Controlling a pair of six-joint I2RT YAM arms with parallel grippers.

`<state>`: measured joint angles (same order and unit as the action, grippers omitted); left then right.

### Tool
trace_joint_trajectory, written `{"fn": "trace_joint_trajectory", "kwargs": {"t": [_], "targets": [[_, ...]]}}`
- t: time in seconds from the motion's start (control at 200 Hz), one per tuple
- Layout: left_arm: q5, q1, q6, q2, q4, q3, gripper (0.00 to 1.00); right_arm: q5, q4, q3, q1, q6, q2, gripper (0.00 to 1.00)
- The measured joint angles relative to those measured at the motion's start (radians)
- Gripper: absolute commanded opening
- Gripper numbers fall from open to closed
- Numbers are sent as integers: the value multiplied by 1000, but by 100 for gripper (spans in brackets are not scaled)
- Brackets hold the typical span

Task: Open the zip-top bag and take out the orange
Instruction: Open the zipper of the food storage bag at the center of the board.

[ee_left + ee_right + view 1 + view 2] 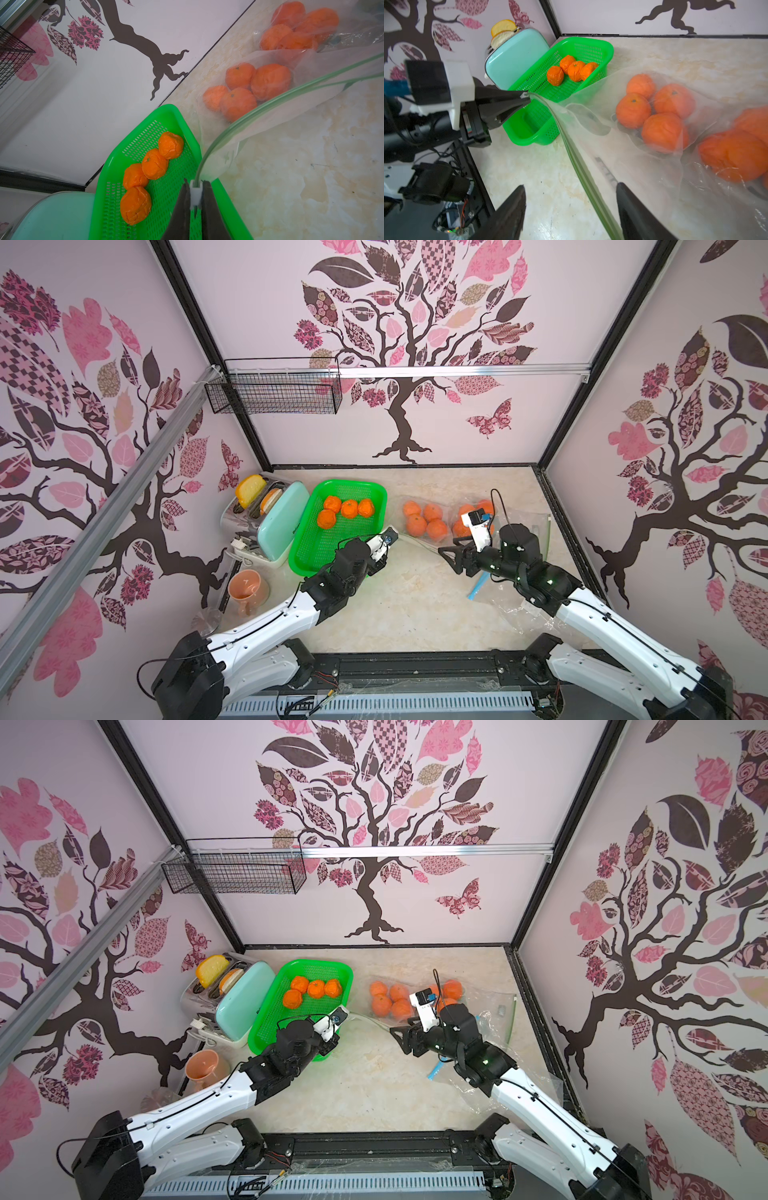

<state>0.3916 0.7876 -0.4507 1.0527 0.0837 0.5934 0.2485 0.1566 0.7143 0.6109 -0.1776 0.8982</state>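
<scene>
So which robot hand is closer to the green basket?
Left. The left gripper is right above an edge of the green basket, pinching the slider of the zip-top bag. The right gripper is open over the table, away from the basket, along the zip.

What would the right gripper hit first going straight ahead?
For the right gripper, probably the green zipper strip of the zip-top bag, running between its open jaws; beyond it, the left gripper pinching the strip's end. Depth unclear.

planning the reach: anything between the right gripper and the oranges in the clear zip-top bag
Yes: the clear plastic zip-top bag's film and green zip strip lie between the right gripper and the oranges.
</scene>
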Motion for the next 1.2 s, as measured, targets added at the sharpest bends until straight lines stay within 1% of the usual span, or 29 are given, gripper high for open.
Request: {"fn": "trace_joint_trajectory", "kwargs": {"t": [0.16, 0.21, 0.345, 0.45, 0.505, 0.58, 0.67, 0.78, 0.825, 0.855, 0.88, 0.93, 0.985, 1.0, 1.04, 1.07, 1.115, 1.16, 1.2], "targets": [[0, 8, -6, -11, 0, 0, 0, -76, 58, 36, 21, 134, 62, 64], [0, 10, -9, -13, 0, 0, 0, -107, 72, 58, 35, 161, 92, 61], [4, 12, -14, -21, -1, -1, 0, -161, 95, 111, 63, 225, 177, 59], [9, 18, -17, -23, -2, -1, 0, -194, 102, 130, 69, 247, 218, 51], [13, 22, -20, -23, -3, -1, 0, -210, 102, 139, 69, 253, 233, 48], [16, 26, -21, -23, -3, -1, 0, -230, 104, 155, 69, 258, 253, 41], [22, 29, -23, -23, -4, -1, 0, -248, 103, 174, 69, 265, 277, 38], [26, 32, -24, -23, -3, -3, 0, -252, 101, 182, 69, 267, 300, 38], [26, 34, -24, -23, -4, -5, 2, -246, 101, 182, 69, 267, 307, 35], [26, 35, -24, -23, -4, -5, 5, -239, 101, 182, 69, 268, 312, 31], [26, 35, -24, -23, -5, -5, 8, -233, 101, 182, 69, 266, 317, 23], [27, 39, -22, -23, -7, -5, 22, -224, 101, 182, 69, 274, 325, 10], [33, 47, -5, -23, -22, 0, 32, -216, 101, 182, 69, 257, 330, 0], [37, 52, -9, -24, -32, 3, 35, -214, 100, 182, 69, 264, 330, 0], [47, 70, 26, -28, -70, 22, 46, -209, 91, 180, 69, 249, 328, 0], [50, 82, 55, -35, -110, 44, 50, -201, 77, 175, 69, 247, 323, 0], [47, 100, 136, -49, -182, 95, 56, -190, 50, 159, 69, 240, 307, 0], [30, 108, 227, -75, -257, 157, 61, -174, 26, 138, 69, 230, 285, 0], [0, 110, 315, -108, -301, 209, 57, -158, 8, 121, 69, 222, 266, 0]]}}
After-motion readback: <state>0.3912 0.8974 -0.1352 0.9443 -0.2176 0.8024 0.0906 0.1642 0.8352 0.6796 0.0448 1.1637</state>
